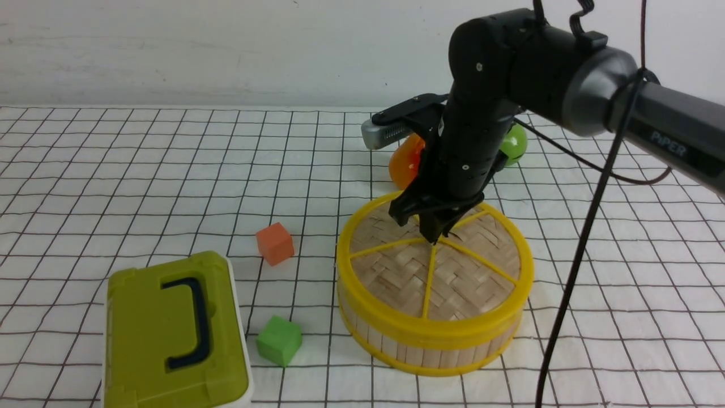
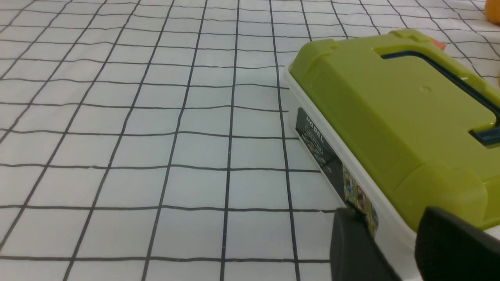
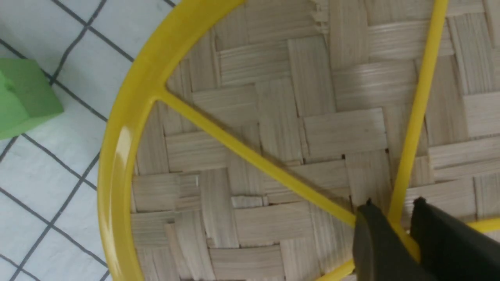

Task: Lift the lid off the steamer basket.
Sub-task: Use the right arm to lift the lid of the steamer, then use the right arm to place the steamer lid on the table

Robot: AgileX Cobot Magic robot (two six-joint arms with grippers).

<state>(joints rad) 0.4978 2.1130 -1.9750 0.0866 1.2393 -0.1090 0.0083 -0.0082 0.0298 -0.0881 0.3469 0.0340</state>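
The right gripper (image 1: 434, 237) pinches the centre of the lid (image 1: 453, 277), which sits directly beneath it, middle-right of frame.

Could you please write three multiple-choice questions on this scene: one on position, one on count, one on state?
1. Where is the green cube? A between the olive box and the steamer basket; B on the olive box; C behind the steamer basket.
2. How many cubes lie on the cloth? A one; B two; C four.
3. The lid is: A seated on the basket; B flat on the cloth; C raised clear of the basket.
Answers: 1 A, it lies in the gap between them; 2 B, the orange cube and the green one; 3 A, its rim sits flush on the basket, the right gripper at its centre.
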